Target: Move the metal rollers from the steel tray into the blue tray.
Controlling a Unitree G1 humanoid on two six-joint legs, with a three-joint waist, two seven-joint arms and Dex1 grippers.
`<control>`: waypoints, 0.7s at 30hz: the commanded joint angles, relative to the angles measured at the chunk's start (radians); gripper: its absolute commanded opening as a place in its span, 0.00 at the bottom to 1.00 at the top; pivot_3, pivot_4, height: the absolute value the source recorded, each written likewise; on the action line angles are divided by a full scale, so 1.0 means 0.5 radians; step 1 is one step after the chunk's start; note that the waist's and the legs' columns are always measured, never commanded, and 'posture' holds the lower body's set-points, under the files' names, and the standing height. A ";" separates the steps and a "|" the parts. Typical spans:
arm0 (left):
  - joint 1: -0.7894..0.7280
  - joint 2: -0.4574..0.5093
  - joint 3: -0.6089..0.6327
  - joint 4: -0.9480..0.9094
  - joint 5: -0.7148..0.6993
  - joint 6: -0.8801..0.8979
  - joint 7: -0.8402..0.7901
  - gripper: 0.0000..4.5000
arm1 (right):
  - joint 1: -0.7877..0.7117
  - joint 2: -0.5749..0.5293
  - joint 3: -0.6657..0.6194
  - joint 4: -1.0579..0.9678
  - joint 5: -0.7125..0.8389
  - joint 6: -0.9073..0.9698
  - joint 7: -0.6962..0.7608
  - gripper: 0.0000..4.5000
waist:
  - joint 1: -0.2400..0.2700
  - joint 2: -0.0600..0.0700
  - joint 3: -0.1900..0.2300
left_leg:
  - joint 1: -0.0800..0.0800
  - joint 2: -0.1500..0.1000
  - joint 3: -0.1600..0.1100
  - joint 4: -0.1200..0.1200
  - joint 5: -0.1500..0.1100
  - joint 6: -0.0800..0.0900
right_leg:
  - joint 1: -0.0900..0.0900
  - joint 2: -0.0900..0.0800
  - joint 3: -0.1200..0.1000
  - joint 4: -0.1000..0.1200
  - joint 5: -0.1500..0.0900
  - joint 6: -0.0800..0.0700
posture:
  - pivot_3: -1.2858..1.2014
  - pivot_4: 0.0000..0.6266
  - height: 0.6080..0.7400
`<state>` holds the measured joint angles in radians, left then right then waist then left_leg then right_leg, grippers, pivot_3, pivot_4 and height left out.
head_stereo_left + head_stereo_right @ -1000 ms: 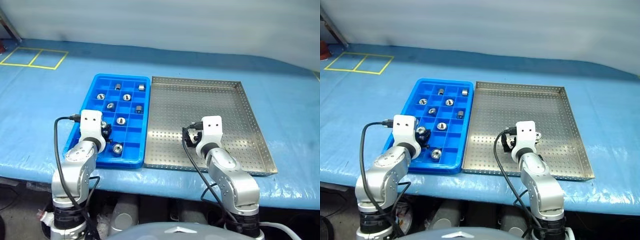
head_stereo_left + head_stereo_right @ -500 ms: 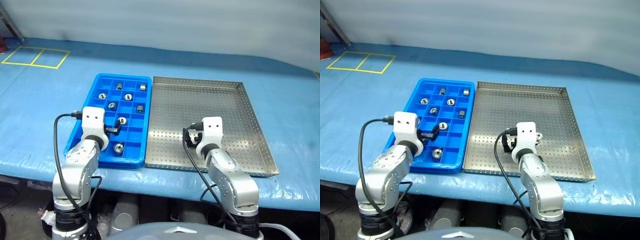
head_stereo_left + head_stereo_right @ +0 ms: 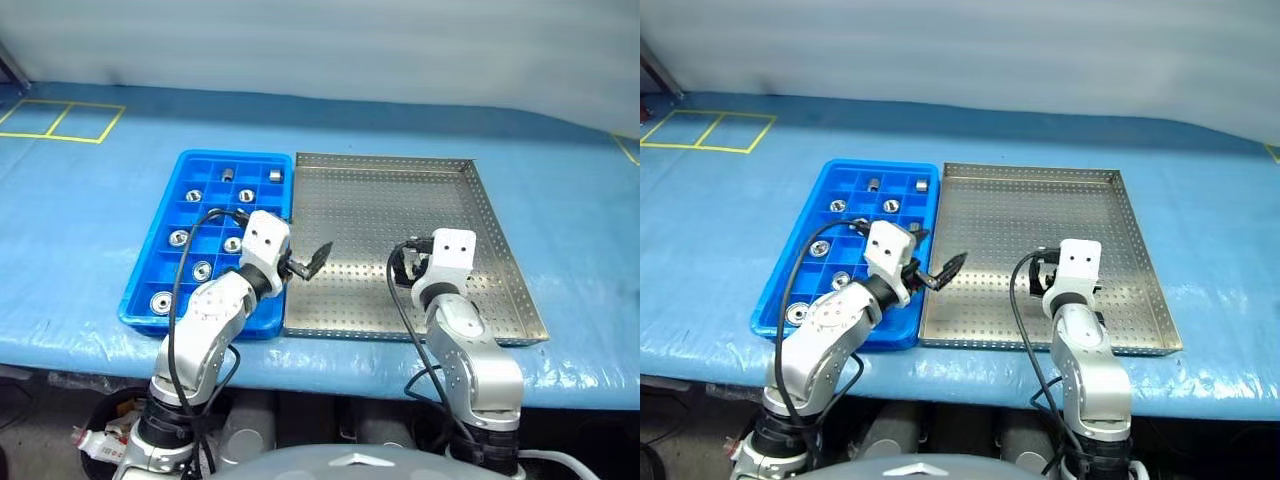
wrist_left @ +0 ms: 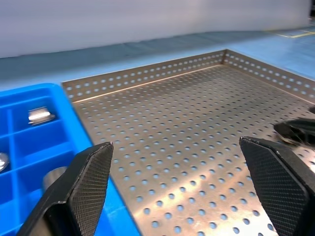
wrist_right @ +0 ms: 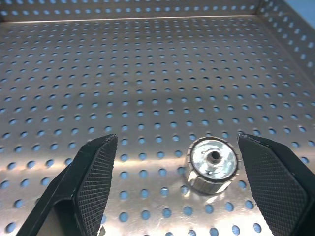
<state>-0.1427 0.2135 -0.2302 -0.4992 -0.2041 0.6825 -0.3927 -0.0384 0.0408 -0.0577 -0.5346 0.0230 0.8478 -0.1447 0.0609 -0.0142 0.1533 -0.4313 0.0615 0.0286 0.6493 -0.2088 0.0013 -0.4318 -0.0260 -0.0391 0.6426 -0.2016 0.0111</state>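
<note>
One metal roller (image 5: 212, 164) is left on the steel tray (image 3: 400, 190), a shiny short cylinder with a ribbed rim and a central hole, lying flat on the perforated sheet toward the tray's 5 o'clock corner. The other metal rollers (image 3: 202, 270) sit singly in the square compartments of the blue tray (image 3: 160, 215), which lies at 9 o'clock of the steel tray with their long rims touching. Both trays rest on a blue cloth-covered table (image 3: 90, 210); yellow tape squares (image 3: 55, 120) mark the cloth at about 10 o'clock, well apart from the trays.

The left gripper (image 3: 308, 265) hovers over the steel tray's 9 o'clock edge, just past the blue rim, its black cross-hatched fingers (image 4: 86, 182) spread wide and empty. The right gripper (image 5: 197, 191) is low over the steel tray with its jaws also apart; the roller lies between its fingertips, nearer the one at 3 o'clock, touched by neither. Nothing stands between those fingers and the roller.

The steel sheet is silvery with even rows of round holes and low raised rims; the blue tray is glossy moulded plastic.
</note>
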 commanded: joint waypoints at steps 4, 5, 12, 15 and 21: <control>0.004 0.136 -0.207 -0.017 -0.085 -0.057 -0.284 0.99 | -0.181 0.079 -0.110 0.237 -0.035 -0.211 -0.135 0.92 | -0.037 0.001 0.001 | 0.000 0.000 0.000 0.000 0.000 0.000 | 0.000 0.000 0.001 0.000 0.000 0.000 | 0.57 0.24 1.00; 0.010 0.158 -0.242 -0.021 -0.085 -0.068 -0.322 0.99 | -0.212 0.093 -0.125 0.296 -0.036 -0.240 -0.157 0.92 | -0.040 0.001 0.001 | 0.000 0.000 0.001 0.000 0.000 0.000 | 0.000 0.000 0.001 0.000 0.000 0.000 | 0.57 0.24 1.00; 0.065 0.202 -0.355 -0.067 -0.121 -0.092 -0.409 0.99 | -0.359 0.126 -0.213 0.639 -0.022 -0.394 -0.299 0.92 | -0.045 0.003 0.002 | 0.001 0.000 0.002 -0.001 0.000 0.000 | 0.000 0.000 0.002 0.001 0.000 0.000 | 0.57 0.24 1.00; 0.078 0.206 -0.364 -0.075 -0.108 -0.108 -0.409 0.99 | -0.374 0.140 -0.252 0.725 0.001 -0.414 -0.341 0.92 | -0.045 0.004 0.002 | 0.000 0.000 0.002 -0.001 0.000 0.000 | -0.001 0.001 0.003 0.001 0.000 0.000 | 0.58 0.24 1.00; 0.102 0.208 -0.362 -0.082 -0.077 -0.121 -0.363 1.00 | -0.335 0.147 -0.244 0.793 0.072 -0.382 -0.300 0.83 | -0.044 0.004 0.002 | 0.001 0.000 0.002 -0.001 0.000 0.001 | 0.000 0.001 0.004 0.001 0.000 0.000 | 0.58 0.24 1.00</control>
<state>-0.0918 0.3175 -0.4077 -0.4940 -0.2428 0.6438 -0.5769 -0.2116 0.0789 -0.1853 -0.1216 0.0495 0.6634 -0.3018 0.0388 -0.0121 0.1544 -0.4309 0.0614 0.0296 0.6487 -0.2087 0.0016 -0.4320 -0.0257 -0.0371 0.6432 -0.2015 0.0111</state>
